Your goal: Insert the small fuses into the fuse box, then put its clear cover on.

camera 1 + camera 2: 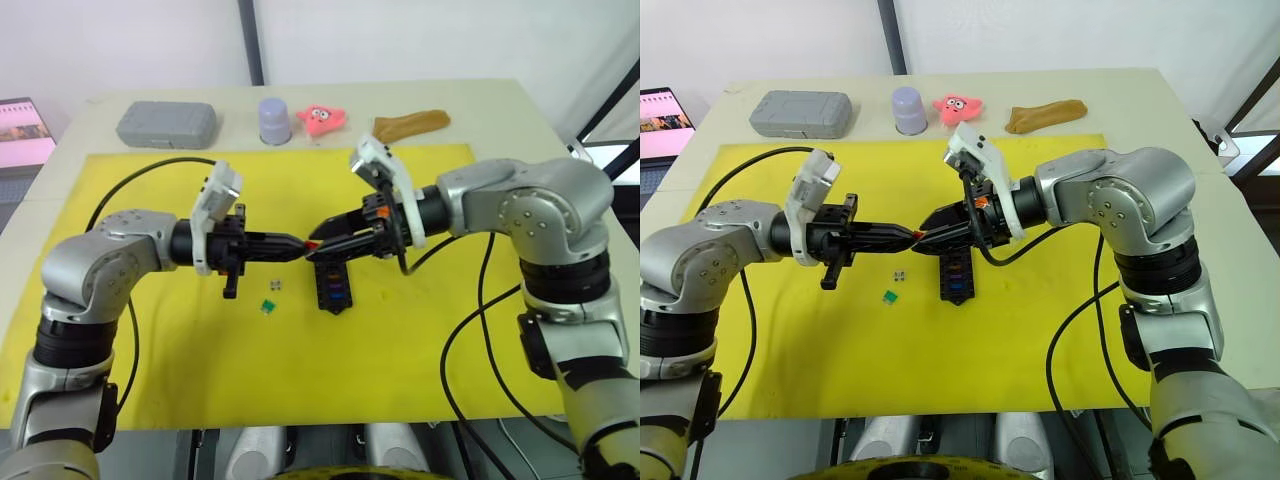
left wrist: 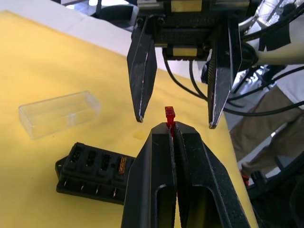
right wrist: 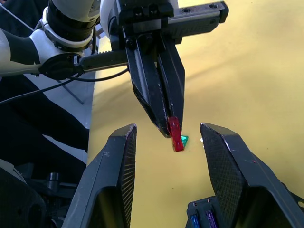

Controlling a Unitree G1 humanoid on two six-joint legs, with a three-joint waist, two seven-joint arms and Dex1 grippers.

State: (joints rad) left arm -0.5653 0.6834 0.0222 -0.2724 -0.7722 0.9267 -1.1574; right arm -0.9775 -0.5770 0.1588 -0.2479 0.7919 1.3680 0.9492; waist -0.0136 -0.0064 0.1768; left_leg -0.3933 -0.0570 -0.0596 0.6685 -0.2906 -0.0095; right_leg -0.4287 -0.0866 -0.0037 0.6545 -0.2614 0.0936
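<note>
Above the fuse box [image 1: 331, 285], the left gripper [image 2: 172, 130] is pinching a red fuse [image 2: 169, 115] by its lower part, presenting it between the right gripper's [image 3: 167, 133] wide-spread fingers. Judged risk: the exposed tip is short, so a misaligned closure could be knocking the fuse loose onto the mat [image 1: 250, 380], where a green fuse [image 1: 268, 307] is lying.

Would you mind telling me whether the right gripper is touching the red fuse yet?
Apart. In the right wrist view, the right gripper is open, with yellow mat visible either side of the red fuse, which the left gripper pinches.
</note>
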